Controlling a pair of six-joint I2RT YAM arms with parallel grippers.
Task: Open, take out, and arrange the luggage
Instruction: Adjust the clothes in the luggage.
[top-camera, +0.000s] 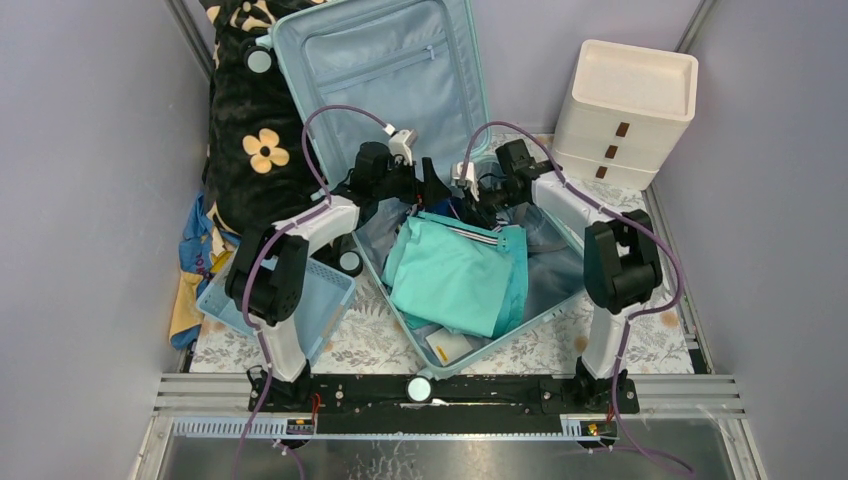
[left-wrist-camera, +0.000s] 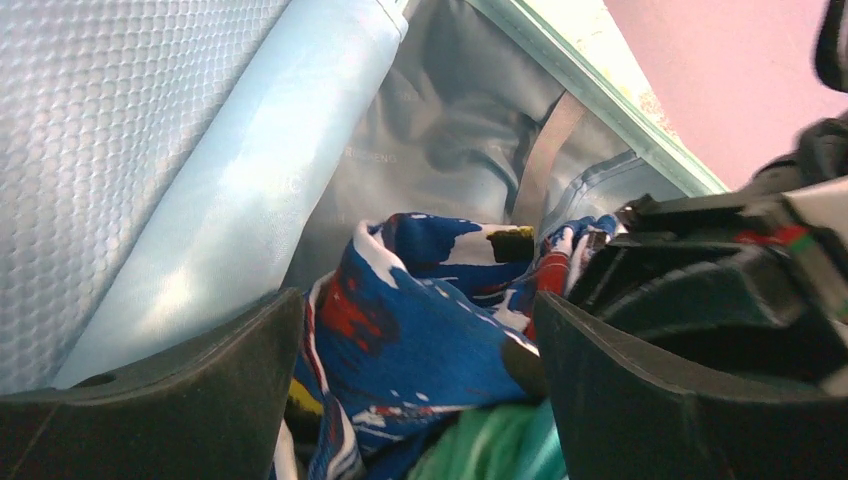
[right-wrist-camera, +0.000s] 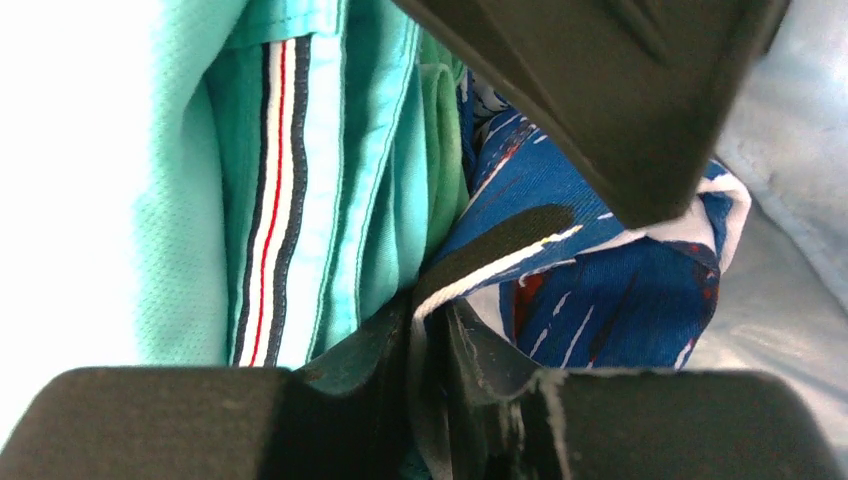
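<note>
The pale aqua luggage (top-camera: 380, 70) lies open, its lid propped up at the back and its base full of clothes. A folded teal garment (top-camera: 455, 275) with a striped trim (right-wrist-camera: 270, 190) lies on top. Behind it is a blue patterned cloth (left-wrist-camera: 420, 330). My left gripper (left-wrist-camera: 420, 400) stands open, its fingers on either side of that cloth and apart from it. My right gripper (right-wrist-camera: 430, 340) is opening around a white-edged fold of the blue patterned cloth (right-wrist-camera: 600, 300). Both grippers meet at the back of the case, the left gripper (top-camera: 430, 185) beside the right gripper (top-camera: 478, 195).
A small blue plastic basket (top-camera: 320, 290) sits left of the case, under my left arm. A cream drawer unit (top-camera: 625, 115) stands at the back right. A black floral blanket (top-camera: 250, 130) is piled at the back left. A white packet (top-camera: 450, 347) lies in the case's near corner.
</note>
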